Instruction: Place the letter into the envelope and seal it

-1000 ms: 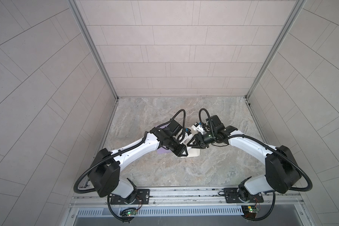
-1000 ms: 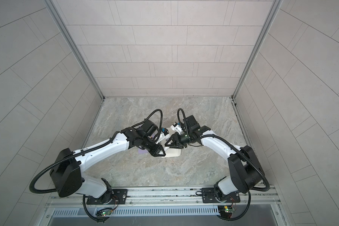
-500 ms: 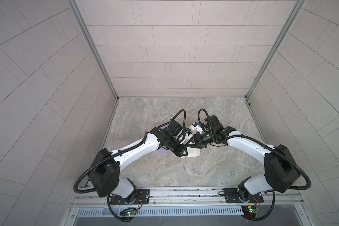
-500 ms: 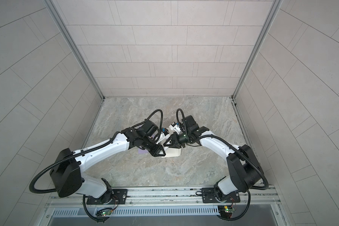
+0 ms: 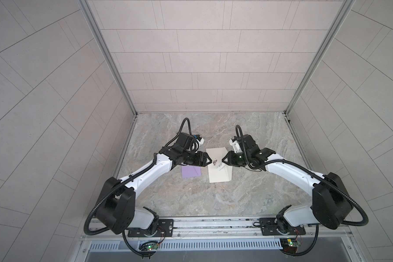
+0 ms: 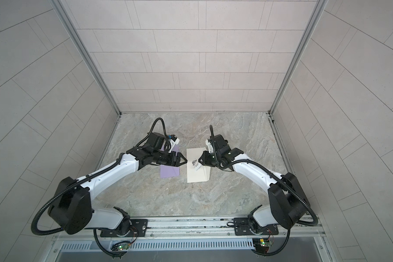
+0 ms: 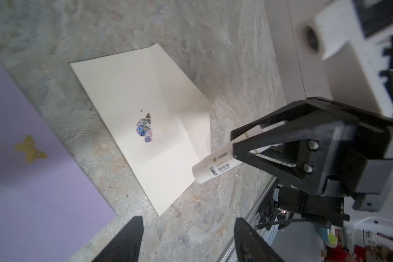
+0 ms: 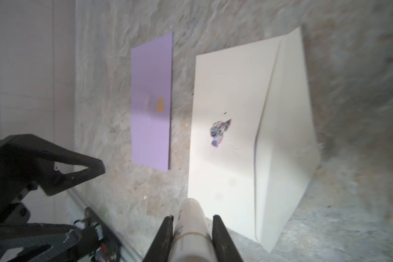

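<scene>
Top views: envelope [image 5: 217,174] is laid flat on desk [image 5: 213,204], long axis front-to-back, flap side turned to R gripper [image 5: 224,160], which is clamped on a white tube [image 8: 192,226], prob. glue. Purple letter [image 5: 191,173] is laid parallel, just left, partly beneath L gripper [image 5: 209,160], spread & empty.

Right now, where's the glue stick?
The glue stick sits clamped in the right gripper, just right of centre in both top views, its end over the cream envelope beside the glittery sticker; the purple letter lies left of the envelope.
</scene>
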